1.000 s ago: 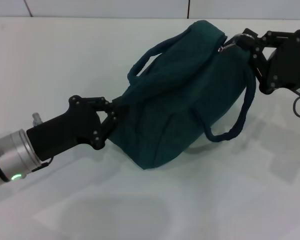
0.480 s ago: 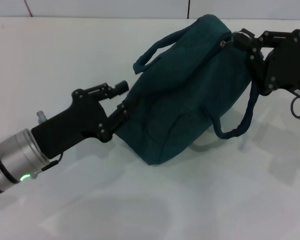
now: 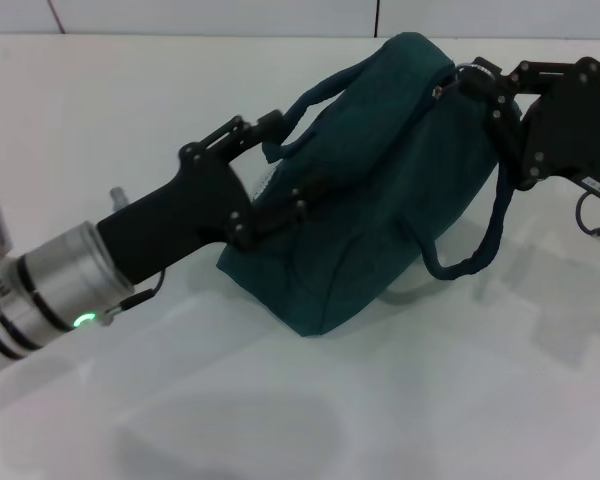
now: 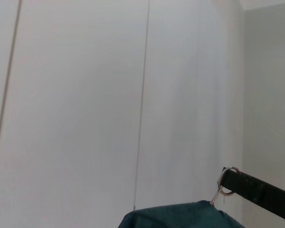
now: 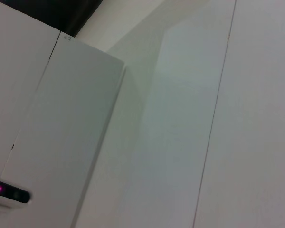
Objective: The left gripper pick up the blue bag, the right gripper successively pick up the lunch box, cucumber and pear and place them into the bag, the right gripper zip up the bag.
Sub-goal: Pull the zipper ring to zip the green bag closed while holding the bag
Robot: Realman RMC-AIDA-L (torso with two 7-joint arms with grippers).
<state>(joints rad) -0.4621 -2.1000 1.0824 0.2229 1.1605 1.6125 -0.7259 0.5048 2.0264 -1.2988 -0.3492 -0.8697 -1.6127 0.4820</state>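
The blue bag (image 3: 380, 200) lies bulging on the white table (image 3: 430, 400), and its top edge also shows in the left wrist view (image 4: 180, 216). My left gripper (image 3: 285, 165) is open against the bag's left side. One finger lies by the carry handle (image 3: 290, 115) and the other rests lower on the cloth. My right gripper (image 3: 472, 80) is at the bag's upper right end, shut on the zip pull (image 3: 442, 92); its finger and the pull's ring (image 4: 226, 175) also appear in the left wrist view. The lunch box, cucumber and pear are out of view.
A second strap loop (image 3: 470, 262) hangs off the bag's right side onto the table. The table's far edge meets a wall (image 3: 280, 15) just behind the bag. The right wrist view holds white wall panels (image 5: 180, 118), a dark part at the top and a unit with a pink light at the left.
My left gripper let go of the bag's left end, opened, and moved up and right along the bag toward its handle. The right gripper has barely moved.
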